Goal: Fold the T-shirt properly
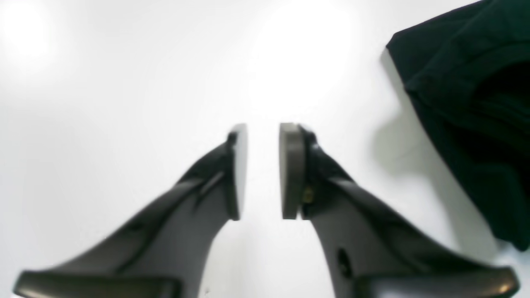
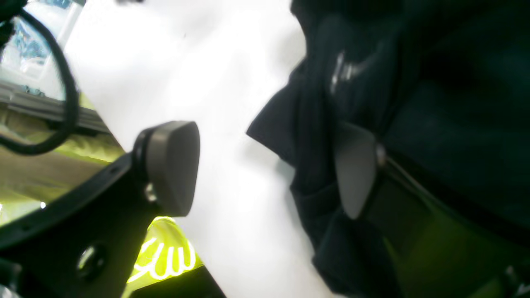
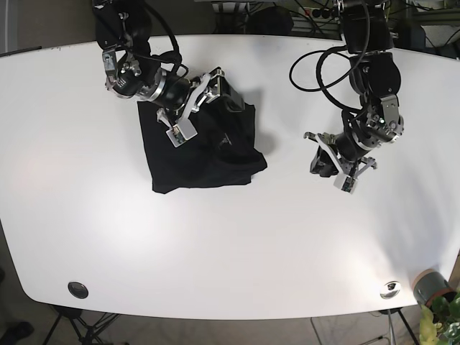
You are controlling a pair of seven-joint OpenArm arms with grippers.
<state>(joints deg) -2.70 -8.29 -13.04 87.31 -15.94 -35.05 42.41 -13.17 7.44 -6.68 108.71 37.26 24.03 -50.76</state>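
Two black robot arms

Each arm was black and silver, with looping black cables (image 3: 325, 65). The left gripper (image 1: 263, 171) had flat grey pads (image 1: 291, 169) on black fingers.

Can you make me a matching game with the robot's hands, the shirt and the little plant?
1. black cotton T-shirt
2. left gripper
3. right gripper
4. small potted green plant

a. open over the dark cloth
b. near the table's corner
c. crumpled on the white table
d. over bare table, holding nothing

Pairs: 1-c, 2-d, 3-a, 4-b
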